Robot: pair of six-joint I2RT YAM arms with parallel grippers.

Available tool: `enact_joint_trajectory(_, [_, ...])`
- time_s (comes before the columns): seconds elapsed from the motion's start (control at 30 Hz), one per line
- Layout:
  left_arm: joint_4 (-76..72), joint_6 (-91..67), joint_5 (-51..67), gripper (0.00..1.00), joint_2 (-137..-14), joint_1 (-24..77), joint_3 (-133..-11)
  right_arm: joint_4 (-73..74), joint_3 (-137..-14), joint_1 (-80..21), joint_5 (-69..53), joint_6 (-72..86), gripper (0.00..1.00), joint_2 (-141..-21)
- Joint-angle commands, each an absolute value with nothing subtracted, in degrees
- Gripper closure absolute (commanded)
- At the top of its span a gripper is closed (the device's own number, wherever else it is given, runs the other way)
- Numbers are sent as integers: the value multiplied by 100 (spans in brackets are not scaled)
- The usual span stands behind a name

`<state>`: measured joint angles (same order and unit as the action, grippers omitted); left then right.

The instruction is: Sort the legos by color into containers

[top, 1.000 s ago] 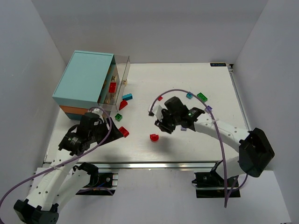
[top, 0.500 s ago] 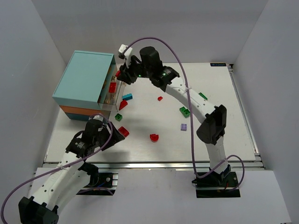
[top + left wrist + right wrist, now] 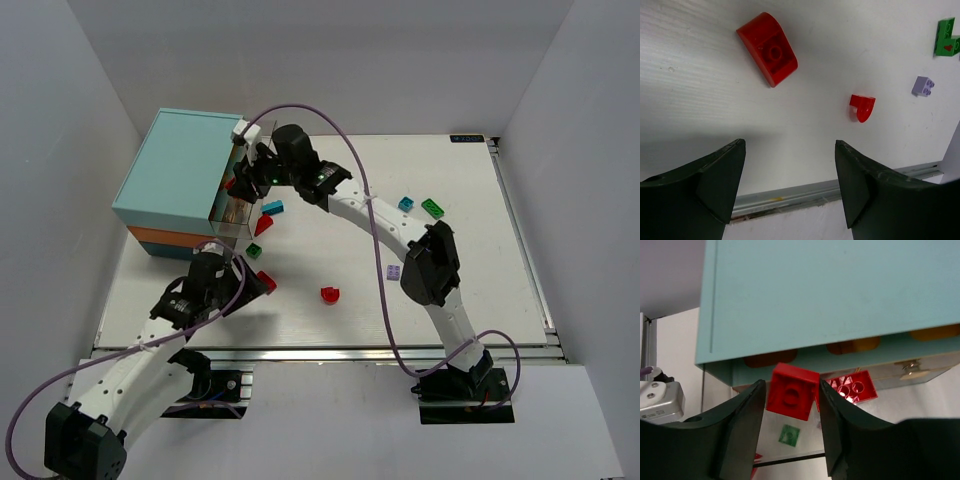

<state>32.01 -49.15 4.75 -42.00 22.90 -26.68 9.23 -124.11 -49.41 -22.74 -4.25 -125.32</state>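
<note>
**Inspector A:** State of the right tool?

**Inspector B:** The right tool [image 3: 791,386] is clamped on a red lego [image 3: 790,396], one finger on each side. It hangs at the front edge of the teal-topped cabinet [image 3: 830,295], above the pulled-out clear drawer [image 3: 240,215]. A second red lego [image 3: 852,386] lies in that drawer.

**Inspector A:** Does the held piece touch the drawer?

**Inspector B:** That cannot be told.

**Inspector A:** And the left tool?

**Inspector B:** The left tool [image 3: 789,146] stands wide apart and holds nothing. It is over the table [image 3: 700,100] near its front edge. A curved red lego [image 3: 767,48] lies just ahead of the fingers, not between them.

**Inspector A:** Other loose pieces?

**Inspector B:** A rounded red lego [image 3: 861,107] and a pale purple lego [image 3: 922,85] lie farther out. In the top view, a cyan lego [image 3: 272,207], a red wedge lego [image 3: 263,224] and a green lego [image 3: 254,251] sit near the drawer. A far cyan lego [image 3: 405,204] and a far green lego [image 3: 432,208] lie well apart to the right.
</note>
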Motion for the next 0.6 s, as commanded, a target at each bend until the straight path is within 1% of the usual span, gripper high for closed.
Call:
enact_joint_trajectory(0.0, [2839,-4975,238,18,-4341,2337,-2637,624,-12665,-4904,-2250,-264,46,-12560])
enact_joint_trajectory(0.1, [2813,-5001,97,18,-4500,2338,-2689,633,-12552,-4843,-2259,-246,39,-12428])
enact_joint_trajectory(0.17, [2812,-5027,-210,18,-4623,2338,-2724,589,-12420,-4764,-2215,-220,37,-12200])
enact_joint_trajectory(0.3, [2760,-5159,-571,19,-4895,2338,-2716,492,-11945,-4614,-2294,-123,30,-11726])
enact_joint_trajectory(0.57, [2207,-5502,-1046,19,-5887,2671,-3014,246,-10514,-4106,-2417,132,29,-10583])
